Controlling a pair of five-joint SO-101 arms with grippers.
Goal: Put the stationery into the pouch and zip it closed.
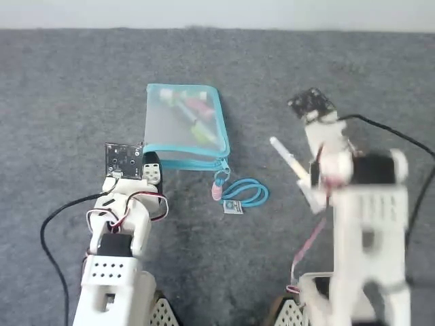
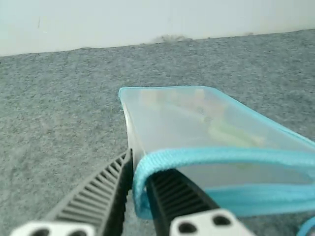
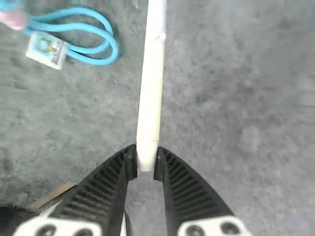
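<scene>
Jaws clamping one pen [image 3: 150,98], one pouch [image 2: 197,128]

The pouch [image 1: 183,136] lies on the grey surface [image 1: 68,88], with stationery [image 1: 189,110] showing through it. The left claw [image 1: 151,167] pinches the pouch's near left corner. Well to the pouch's right, the right claw [image 1: 311,180] grips a white pen [image 1: 285,157].

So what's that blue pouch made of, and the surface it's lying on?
The pouch looks like frosted, translucent soft plastic: coloured items show blurred through it. Its blue edging seems woven fabric tape. The table cover looks like grey felt or carpet, speckled, fuzzy.
</scene>
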